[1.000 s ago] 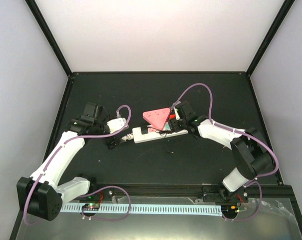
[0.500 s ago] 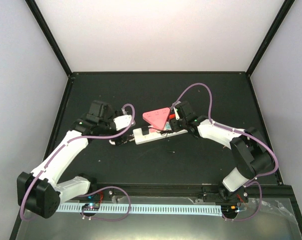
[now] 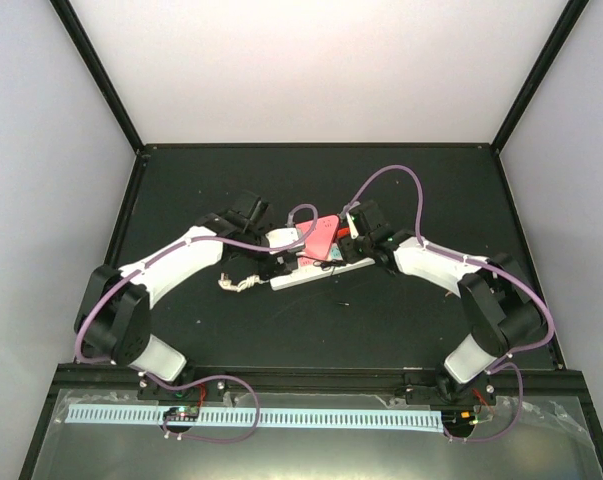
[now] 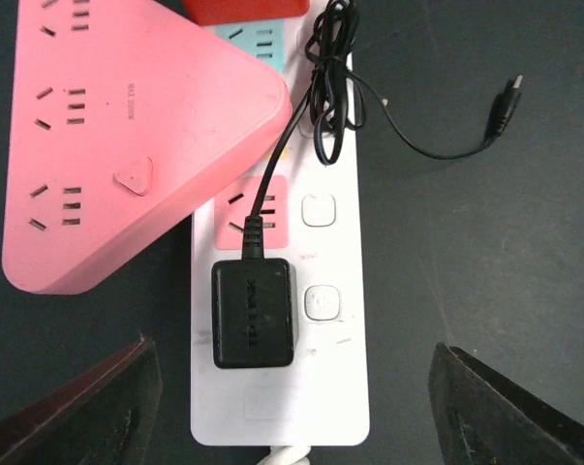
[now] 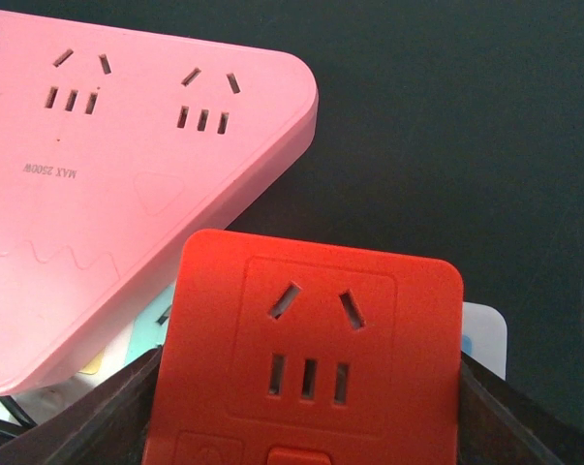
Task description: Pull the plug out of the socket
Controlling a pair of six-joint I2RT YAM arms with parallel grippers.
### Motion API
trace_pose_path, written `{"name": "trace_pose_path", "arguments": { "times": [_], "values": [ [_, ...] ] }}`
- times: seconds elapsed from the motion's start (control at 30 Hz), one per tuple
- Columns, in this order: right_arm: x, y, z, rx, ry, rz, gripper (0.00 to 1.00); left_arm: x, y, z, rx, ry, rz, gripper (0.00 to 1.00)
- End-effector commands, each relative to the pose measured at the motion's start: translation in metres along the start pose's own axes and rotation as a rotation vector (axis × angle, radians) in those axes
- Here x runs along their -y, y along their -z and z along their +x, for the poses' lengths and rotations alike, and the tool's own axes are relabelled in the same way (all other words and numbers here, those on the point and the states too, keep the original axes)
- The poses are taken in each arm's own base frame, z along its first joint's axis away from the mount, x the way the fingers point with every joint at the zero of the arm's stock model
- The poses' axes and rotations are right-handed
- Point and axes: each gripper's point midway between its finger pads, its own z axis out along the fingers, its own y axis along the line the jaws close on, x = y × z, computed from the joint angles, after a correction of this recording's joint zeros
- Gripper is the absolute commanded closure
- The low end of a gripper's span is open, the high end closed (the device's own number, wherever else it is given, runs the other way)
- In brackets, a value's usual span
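Observation:
The socket, a long white power strip (image 3: 351,266) (image 4: 340,242), lies mid-table with a bundled white cord at its left end. Plugged into it are a black plug (image 4: 253,312), a pink triangular adapter (image 4: 127,145) (image 5: 107,174) and a red plug block (image 5: 311,349) (image 4: 243,10). My left gripper (image 4: 287,417) (image 3: 279,265) hovers open over the strip's cord end, its fingers (image 4: 88,407) wide of both long edges. My right gripper (image 5: 309,417) (image 3: 343,245) is shut on the red plug, a finger against each side.
A thin black cable (image 4: 417,145) runs from the black plug, bunches on the strip and ends in a loose barrel tip (image 4: 507,97) on the dark tabletop (image 3: 281,190). Black frame rails (image 3: 311,146) border the table.
My left arm has swung right from beside the bundled cord to above the strip's left end, and its jaws have narrowed. My right gripper has closed onto the red plug without shifting.

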Motion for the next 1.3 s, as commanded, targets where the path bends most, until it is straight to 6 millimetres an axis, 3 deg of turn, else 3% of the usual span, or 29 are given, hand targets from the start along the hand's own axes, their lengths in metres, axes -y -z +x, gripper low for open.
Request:
{"name": "trace_pose_path", "arguments": {
  "times": [0.0,0.23,0.57,0.87,1.27],
  "values": [
    [0.002,-0.009,0.007,-0.035,0.007,0.014,0.44,-0.009,-0.008,-0.003,-0.052,0.033,-0.014,0.24],
    [0.000,-0.012,0.007,-0.037,0.006,0.005,0.44,-0.022,-0.020,-0.007,-0.071,0.028,-0.037,0.32],
    [0.001,-0.014,0.009,-0.047,0.001,0.008,0.45,-0.017,-0.037,-0.001,-0.123,0.038,0.000,0.44],
    [0.001,-0.017,0.010,-0.049,-0.007,0.012,0.49,-0.016,-0.029,-0.013,-0.100,0.085,0.016,0.73],
    [0.005,-0.019,0.011,-0.044,-0.022,0.037,0.54,-0.016,-0.021,-0.011,-0.121,0.098,-0.001,0.82]
  ]
}}
